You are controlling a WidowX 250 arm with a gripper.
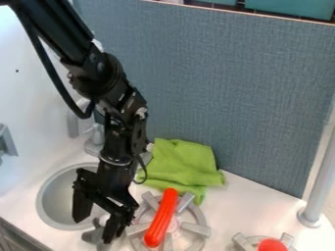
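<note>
Arm enters at upper left, hangs down over the sink side of the bench [252,196]. Gripper [95,230] at lower left, above the right-hand rim of the round grey sink [47,211]. 2 fingers, set apart: 1 over the basin, 1 nearer the burner. Gap between them shows nothing clamped. Grey part [89,237] just below the gripper, partly hidden by it; can't tell exactly what it is or if there's contact.

Nearest loose thing: orange-red toy [161,218], long, rounded ends, ridged surface. It lies at a slant across the grey burner [195,228], to the right of the gripper, apart from it. Upper end points toward the cloth, lower end toward the front of the bench.

Green cloth [186,162] crumpled behind that burner, near the blue-grey panel [242,98]; 1 fold hangs forward close to the burner's back edge.

Burner no. 2 [243,241] at bottom right, cut off by the view edge, with a red round-topped thing [272,245] at its middle.

Grey faucet [95,138] behind the sink, partly behind the arm. Grey bracket [7,141] on the white wall [33,93] at far left. Silver post [322,176] on a round foot at right. Teal bins [291,7] behind the panel, top right.
</note>
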